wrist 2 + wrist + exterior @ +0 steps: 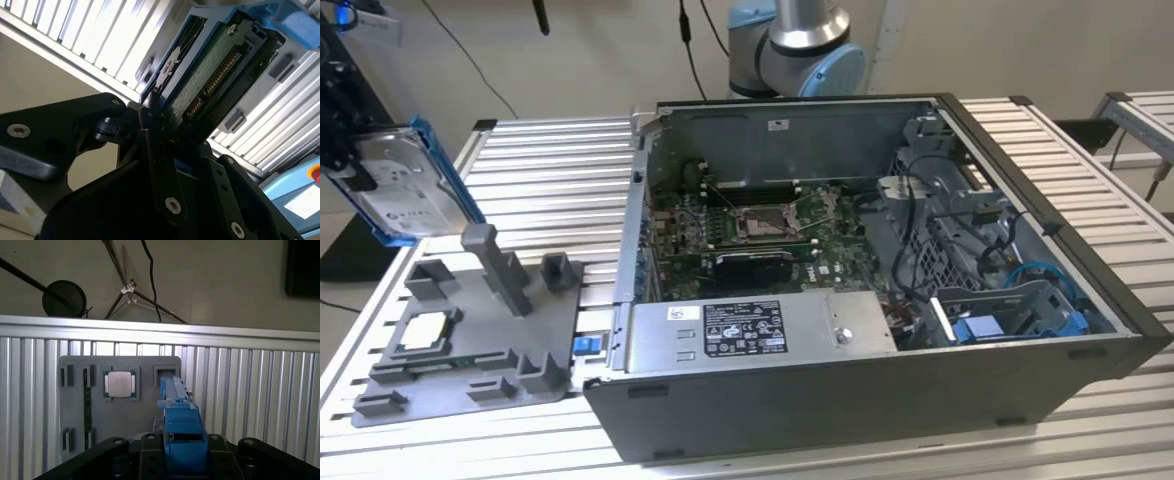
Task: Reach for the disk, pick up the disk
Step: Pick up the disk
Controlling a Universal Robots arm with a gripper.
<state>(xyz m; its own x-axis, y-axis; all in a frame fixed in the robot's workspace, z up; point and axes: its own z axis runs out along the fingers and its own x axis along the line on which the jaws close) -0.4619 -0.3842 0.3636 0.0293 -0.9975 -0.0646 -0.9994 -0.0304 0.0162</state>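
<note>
Clamping the flat silver-grey, blue-framed metal disk (403, 188) aloft at eleven o'clock of the grey plastic slotted stand (467, 340), the black gripper (152, 120) seems past picking up, needing only a steady hold.

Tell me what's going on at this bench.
The robot arm's black gripper is shut on the disk, a flat silver-grey metal hard drive in a bright blue plastic frame. It holds the disk on edge in the air, clear of the grey plastic slotted stand at the exterior view's left. A small square silver processor chip lies in that stand. An open black computer case sits beside it on the slatted metal table.
</note>
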